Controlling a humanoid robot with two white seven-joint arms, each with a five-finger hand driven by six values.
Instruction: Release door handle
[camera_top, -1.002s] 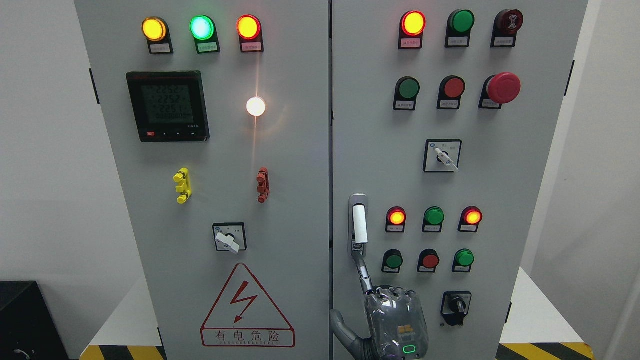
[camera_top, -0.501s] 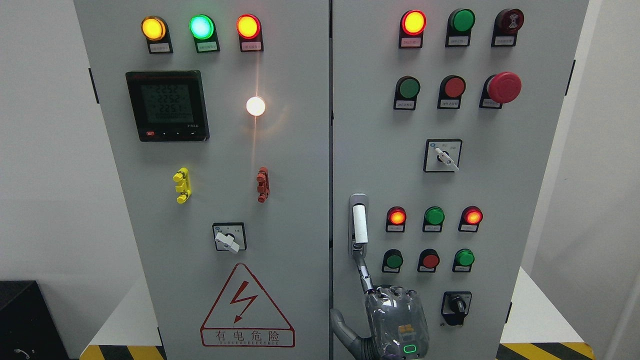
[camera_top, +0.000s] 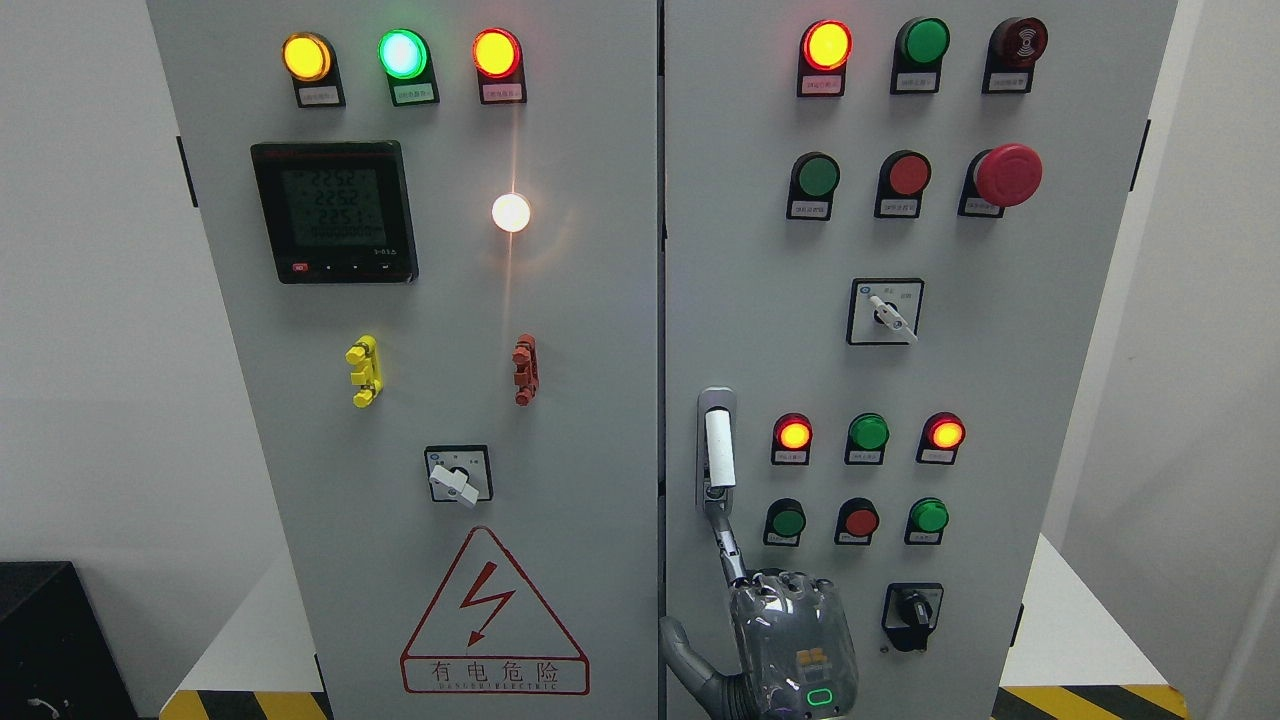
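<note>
The door handle (camera_top: 719, 448) is a white upright lever in a chrome recess at the left edge of the right cabinet door (camera_top: 1000, 380). My right hand (camera_top: 760, 590) comes up from the bottom edge just below it. Its index finger (camera_top: 728, 545) stretches up and its tip touches the handle's lower end. The other fingers are curled at the knuckles and the thumb (camera_top: 683, 650) sticks out to the left. Nothing wraps around the handle. Both doors look closed, with a thin seam (camera_top: 661, 300) between them. My left arm is out of view.
The right door carries lit lamps, push buttons, a red mushroom stop button (camera_top: 1008, 175) and two rotary switches (camera_top: 884, 312). The left door has a meter display (camera_top: 335, 212), lamps and a warning triangle (camera_top: 493, 615). White walls stand at both sides, and a black box (camera_top: 50, 640) sits at lower left.
</note>
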